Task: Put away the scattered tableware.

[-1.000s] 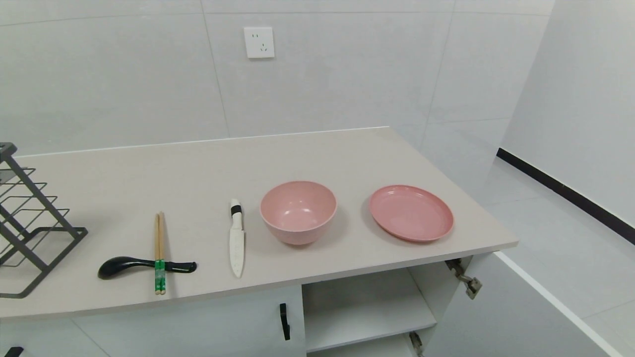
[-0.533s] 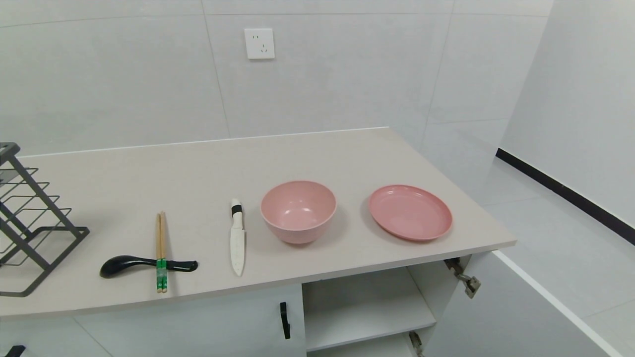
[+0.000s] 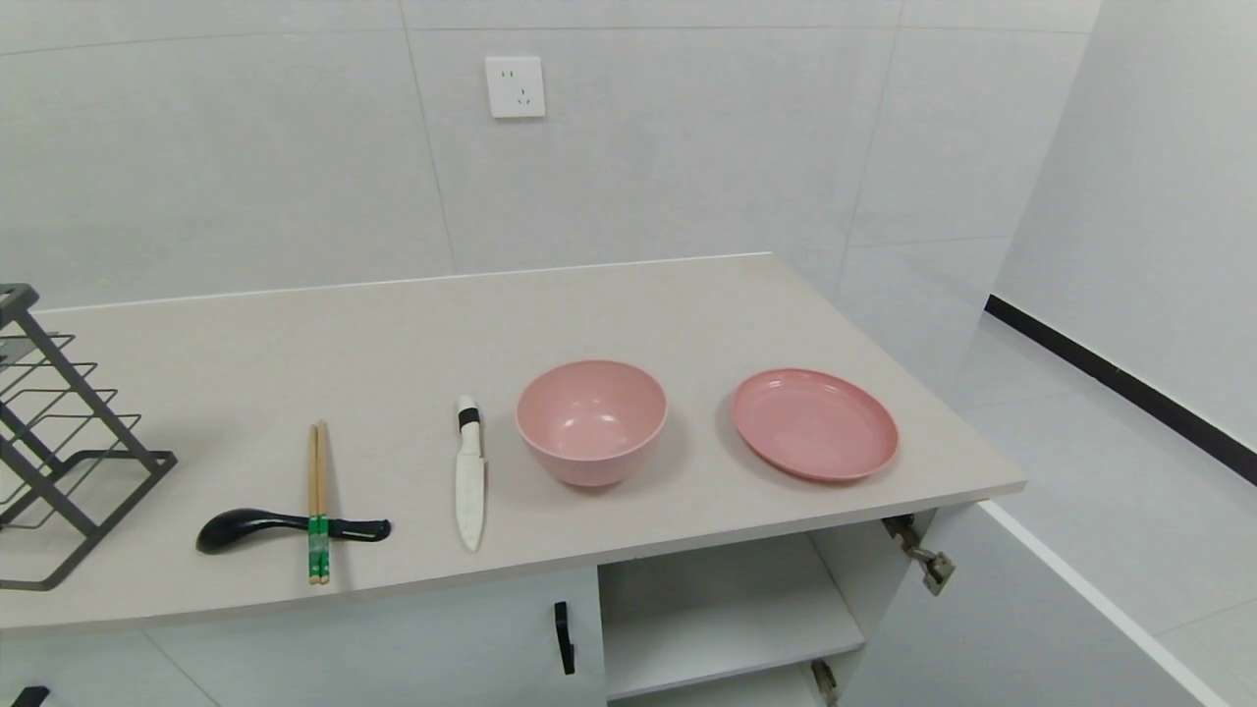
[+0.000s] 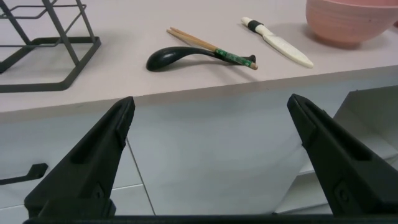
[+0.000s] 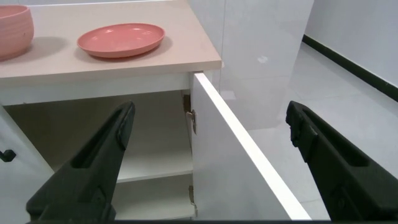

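On the beige counter point(image 3: 393, 334) lie, from left to right, a black spoon point(image 3: 285, 527) with a pair of wooden chopsticks point(image 3: 316, 501) across its handle, a white knife point(image 3: 469, 473), a pink bowl point(image 3: 591, 420) and a pink plate point(image 3: 813, 423). My left gripper point(image 4: 211, 118) hangs open in front of the counter, higher than its top, facing the spoon point(image 4: 186, 57), chopsticks point(image 4: 211, 47) and knife point(image 4: 277, 42). My right gripper point(image 5: 208, 130) is open too, high in front of the open cabinet point(image 5: 112, 149), with the plate point(image 5: 121, 39) lower than it.
A dark wire rack point(image 3: 49, 432) stands at the counter's left end. The right cabinet door point(image 3: 1031, 609) is swung open toward me, showing white shelves point(image 3: 727, 609). The left cabinet door with a black handle point(image 3: 562, 636) is closed. A wall socket point(image 3: 515, 86) sits above.
The head view has shifted very slightly; the tableware has not moved.
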